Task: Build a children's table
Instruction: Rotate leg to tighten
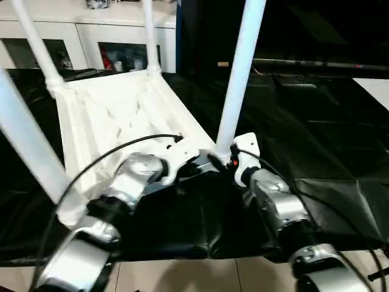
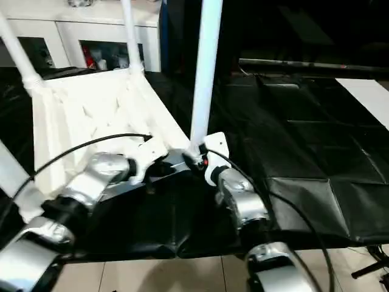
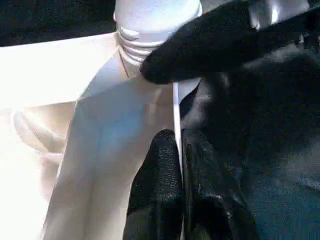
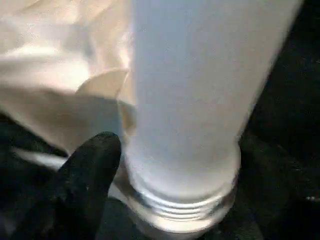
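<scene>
Both eye views look forward and down from head height over the silver forearms at the upturned table (image 1: 121, 121) on the black tabletop (image 2: 304, 146), sharing it from slightly offset spots. Each wrist view sits very close at the near leg (image 4: 190, 100), at its threaded base

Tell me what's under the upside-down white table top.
The table top lies ribbed side up on black cloth, which drapes the surface beneath it and spreads to the right. What lies directly beneath the top is covered by the top itself.
</scene>
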